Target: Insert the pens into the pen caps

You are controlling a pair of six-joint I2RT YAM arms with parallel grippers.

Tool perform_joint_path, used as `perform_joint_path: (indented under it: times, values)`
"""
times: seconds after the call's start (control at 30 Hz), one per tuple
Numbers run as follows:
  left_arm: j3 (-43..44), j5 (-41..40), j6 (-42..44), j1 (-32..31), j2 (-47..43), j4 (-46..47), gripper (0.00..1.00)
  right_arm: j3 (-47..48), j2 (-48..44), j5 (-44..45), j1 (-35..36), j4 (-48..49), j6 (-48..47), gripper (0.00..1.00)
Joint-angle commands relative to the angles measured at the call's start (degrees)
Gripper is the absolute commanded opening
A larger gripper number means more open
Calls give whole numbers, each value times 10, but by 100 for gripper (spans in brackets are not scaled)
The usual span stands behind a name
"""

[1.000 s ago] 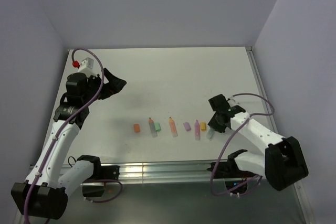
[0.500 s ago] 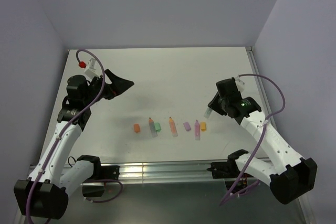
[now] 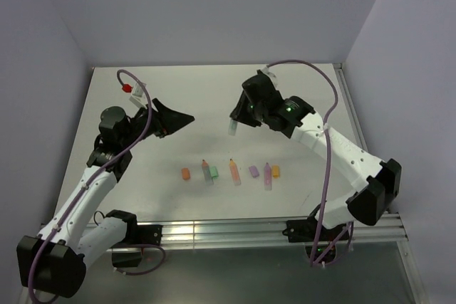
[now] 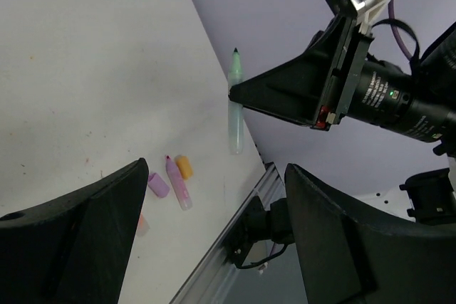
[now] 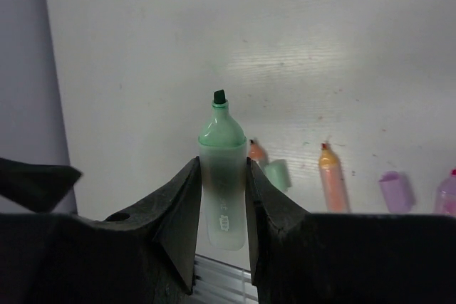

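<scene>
We've got bare desk (image 3: 299, 97) all round the tight row of pens (image 3: 234, 171) and caps (image 3: 254, 171), while behind it the left end effector (image 3: 184, 118) and the right end effector (image 3: 234, 119), gripping a green pen (image 3: 232, 128), hang apart.

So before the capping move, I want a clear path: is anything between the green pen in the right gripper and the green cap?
Nothing visible. The green pen, held up in the right gripper, has open air down to the green cap; only two pens lie close beside that cap.
</scene>
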Motion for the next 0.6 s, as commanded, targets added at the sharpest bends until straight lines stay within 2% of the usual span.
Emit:
perform_joint_path:
  times: [0.0, 0.23, 0.57]
  values:
    - [-14, -12, -16, -22, 4, 58, 83, 76, 32, 2, 25, 7, 7, 0]
    - [-17, -27, -9, -41, 16, 61, 78, 177, 107, -1, 62, -4, 10, 0]
    - [-17, -38, -8, -58, 35, 72, 74, 272, 172, -1, 108, -23, 17, 0]
